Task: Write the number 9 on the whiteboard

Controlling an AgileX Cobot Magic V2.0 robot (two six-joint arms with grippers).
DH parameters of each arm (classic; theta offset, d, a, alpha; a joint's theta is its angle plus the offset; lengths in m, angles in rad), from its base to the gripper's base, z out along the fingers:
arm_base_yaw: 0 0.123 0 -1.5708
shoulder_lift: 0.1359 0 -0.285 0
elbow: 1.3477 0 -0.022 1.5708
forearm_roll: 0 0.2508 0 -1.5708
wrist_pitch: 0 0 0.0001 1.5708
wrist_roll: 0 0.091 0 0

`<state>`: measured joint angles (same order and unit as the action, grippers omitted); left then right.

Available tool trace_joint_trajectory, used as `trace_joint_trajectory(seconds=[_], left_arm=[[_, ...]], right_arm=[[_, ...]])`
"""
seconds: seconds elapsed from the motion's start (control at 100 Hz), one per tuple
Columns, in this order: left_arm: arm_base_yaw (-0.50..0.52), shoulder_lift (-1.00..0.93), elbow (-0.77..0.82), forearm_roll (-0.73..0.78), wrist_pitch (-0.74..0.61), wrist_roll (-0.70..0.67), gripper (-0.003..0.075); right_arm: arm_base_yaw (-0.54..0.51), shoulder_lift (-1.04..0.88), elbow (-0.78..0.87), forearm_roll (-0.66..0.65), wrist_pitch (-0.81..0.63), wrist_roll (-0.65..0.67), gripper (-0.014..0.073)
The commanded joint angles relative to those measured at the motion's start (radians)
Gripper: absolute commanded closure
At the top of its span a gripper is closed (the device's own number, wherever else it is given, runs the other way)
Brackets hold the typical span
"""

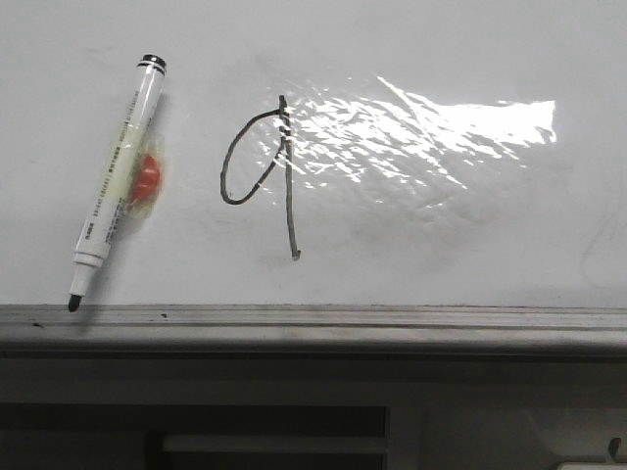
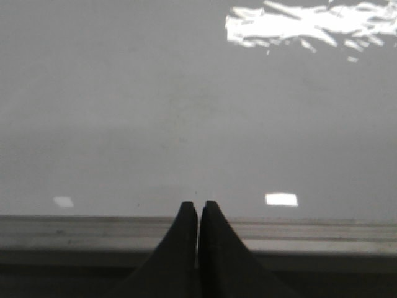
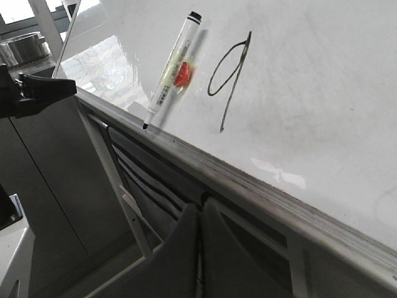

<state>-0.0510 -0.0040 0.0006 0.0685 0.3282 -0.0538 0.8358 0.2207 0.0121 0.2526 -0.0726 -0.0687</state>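
A black hand-drawn number 9 [image 1: 265, 166] stands on the glossy whiteboard [image 1: 441, 235], an oval loop with a long tail; it also shows in the right wrist view [image 3: 229, 71]. A white marker [image 1: 116, 186] with an uncapped black tip lies on the board left of the 9, tip at the grey frame edge [image 1: 313, 318]. It also shows in the right wrist view [image 3: 170, 68]. My left gripper [image 2: 198, 206] is shut and empty, at the board's frame. My right gripper [image 3: 200, 208] is shut and empty, below the frame [image 3: 248, 186]. Neither gripper shows in the front view.
A red blob [image 1: 144, 176] lies under the marker's barrel. A wrinkled shiny patch [image 1: 421, 132] glares right of the 9. Grey cabinet fronts [image 3: 68, 186] and a black arm part [image 3: 31, 93] lie below and beside the board's edge.
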Motion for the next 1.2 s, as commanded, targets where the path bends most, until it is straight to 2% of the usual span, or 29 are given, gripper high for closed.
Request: trace_joint_trajectory(seconds=[0.0, 0.9, 1.01, 1.19], left_arm=[[0.004, -0.03, 0.02, 0.005, -0.039, -0.018, 0.0741], [0.004, -0.03, 0.02, 0.005, -0.039, -0.018, 0.0741], [0.004, -0.03, 0.02, 0.005, -0.039, -0.018, 0.0741], [0.004, -0.03, 0.02, 0.005, -0.039, -0.018, 0.0741]], right_arm=[[0.001, 0.004, 0.022, -0.011, -0.072, -0.01, 0.0661], [-0.002, -0.009, 0.027, -0.011, -0.067, -0.01, 0.0661], [-0.046, -0.021, 0.027, -0.011, -0.064, -0.01, 0.0661], [-0.213, -0.027, 0.027, -0.018, -0.078, -0.011, 0.0661]])
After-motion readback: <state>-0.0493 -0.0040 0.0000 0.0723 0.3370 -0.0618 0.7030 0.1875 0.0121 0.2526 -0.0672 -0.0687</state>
